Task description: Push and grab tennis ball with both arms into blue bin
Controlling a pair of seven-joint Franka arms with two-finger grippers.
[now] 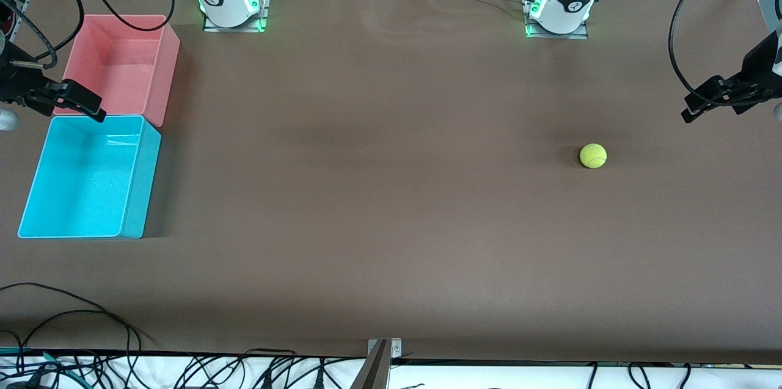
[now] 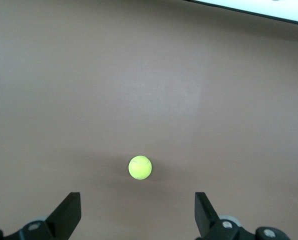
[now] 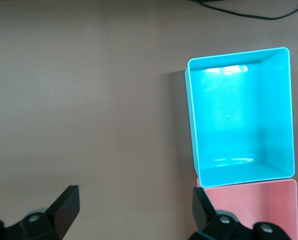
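Note:
The tennis ball (image 1: 593,156), small and yellow-green, rests alone on the brown table toward the left arm's end. My left gripper (image 1: 696,102) hangs open high over the table at that end, apart from the ball. In the left wrist view the ball (image 2: 140,167) lies just ahead of the open left gripper (image 2: 138,215), with nothing between its fingers. The blue bin (image 1: 142,193) stands open-topped and holds nothing at the right arm's end. My right gripper (image 1: 85,102) hovers open over bare table beside the blue and pink bins. In the right wrist view, the blue bin (image 3: 194,125) shows ahead of the right gripper (image 3: 135,210).
A pink bin (image 1: 168,71) of the same size, with nothing in it, touches the blue bin on the side farther from the front camera; it shows too in the right wrist view (image 3: 284,210). Black cables (image 1: 73,316) trail over the table's near edge.

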